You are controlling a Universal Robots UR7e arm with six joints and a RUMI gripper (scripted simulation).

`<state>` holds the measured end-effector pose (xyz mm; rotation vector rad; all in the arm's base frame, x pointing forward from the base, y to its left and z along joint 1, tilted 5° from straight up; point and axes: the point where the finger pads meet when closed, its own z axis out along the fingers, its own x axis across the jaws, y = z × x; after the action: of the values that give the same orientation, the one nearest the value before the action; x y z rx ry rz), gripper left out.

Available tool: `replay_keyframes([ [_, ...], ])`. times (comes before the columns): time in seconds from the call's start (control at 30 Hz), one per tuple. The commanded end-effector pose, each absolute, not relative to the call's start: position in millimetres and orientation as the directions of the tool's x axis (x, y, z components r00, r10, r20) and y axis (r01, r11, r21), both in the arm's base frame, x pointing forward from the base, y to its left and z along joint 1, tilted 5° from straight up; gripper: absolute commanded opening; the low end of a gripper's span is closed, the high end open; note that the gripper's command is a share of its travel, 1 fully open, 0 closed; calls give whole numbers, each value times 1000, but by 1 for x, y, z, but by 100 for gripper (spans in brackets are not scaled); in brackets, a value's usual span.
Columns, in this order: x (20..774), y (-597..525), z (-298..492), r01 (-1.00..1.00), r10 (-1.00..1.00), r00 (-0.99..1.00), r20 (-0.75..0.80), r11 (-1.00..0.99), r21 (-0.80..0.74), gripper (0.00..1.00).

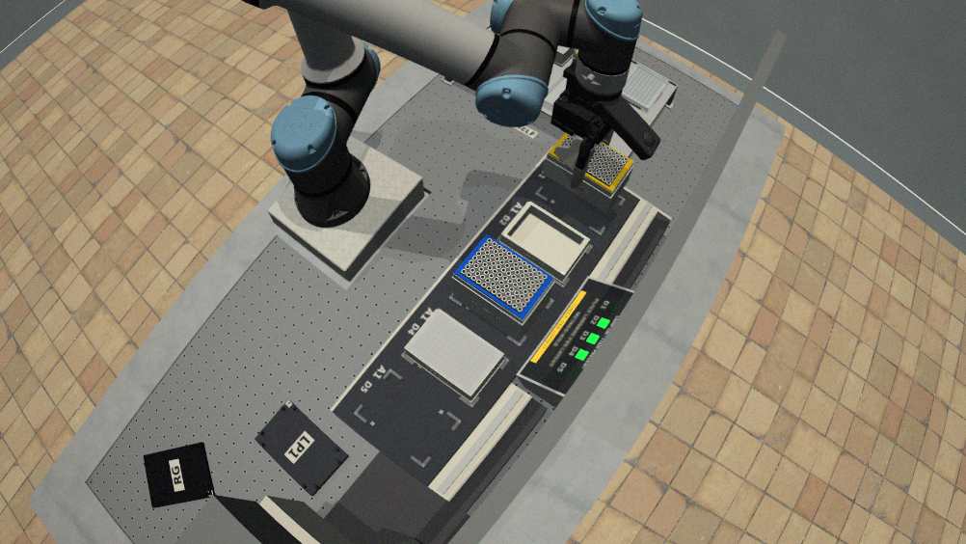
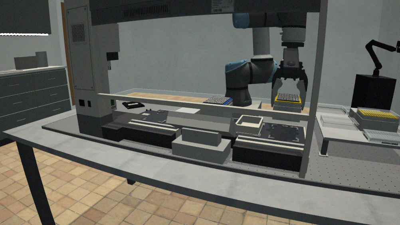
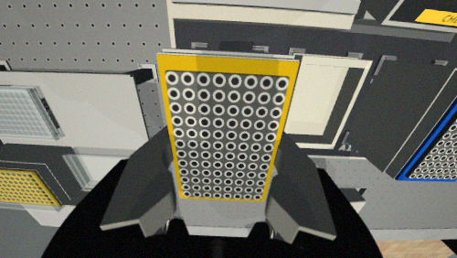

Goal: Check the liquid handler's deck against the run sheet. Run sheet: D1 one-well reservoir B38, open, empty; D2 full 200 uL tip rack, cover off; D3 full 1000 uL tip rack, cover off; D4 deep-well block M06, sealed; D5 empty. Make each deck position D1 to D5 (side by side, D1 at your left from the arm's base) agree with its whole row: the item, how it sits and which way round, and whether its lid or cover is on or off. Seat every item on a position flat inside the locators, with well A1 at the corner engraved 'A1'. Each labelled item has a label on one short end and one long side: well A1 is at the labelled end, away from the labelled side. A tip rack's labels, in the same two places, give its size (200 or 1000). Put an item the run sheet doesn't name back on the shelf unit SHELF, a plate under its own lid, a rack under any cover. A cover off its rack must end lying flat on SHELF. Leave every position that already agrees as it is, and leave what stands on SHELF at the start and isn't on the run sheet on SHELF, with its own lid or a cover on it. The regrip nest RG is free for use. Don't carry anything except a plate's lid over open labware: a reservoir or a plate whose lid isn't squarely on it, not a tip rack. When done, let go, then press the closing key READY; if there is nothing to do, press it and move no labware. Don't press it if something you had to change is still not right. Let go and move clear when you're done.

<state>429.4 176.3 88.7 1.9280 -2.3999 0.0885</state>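
My gripper [image 1: 586, 156] is shut on a yellow-framed tip rack [image 1: 600, 164], cover off and full of tips. I hold it by its long sides, lifted above deck position D1 [image 2: 282, 131], which lies bare under it. The rack also shows in the side view [image 2: 287, 98] and the wrist view [image 3: 226, 133]. An open, empty one-well reservoir [image 1: 546, 239] sits on D2. A blue-framed tip rack [image 1: 504, 275], cover off, sits on D3. A white sealed deep-well block [image 1: 454, 351] sits on D4. D5 [image 1: 398, 419] holds nothing.
The shelf unit [image 2: 361, 131] stands beyond D1 with a second yellow rack [image 2: 376, 118], a clear cover [image 2: 334, 120] and a lidded plate [image 1: 645, 86]. The handler's frame post [image 2: 313, 83] stands close to my gripper. The RG nest [image 1: 182, 473] and the LP1 pad [image 1: 301, 447] lie beyond D5.
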Motion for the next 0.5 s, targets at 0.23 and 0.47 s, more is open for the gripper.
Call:
replay_keyframes([
  [0.23,430,178,110,-977,-973,-215,84,215,-7,0],
  [0.47,430,179,118,-977,-973,-215,84,215,-7,0],
])
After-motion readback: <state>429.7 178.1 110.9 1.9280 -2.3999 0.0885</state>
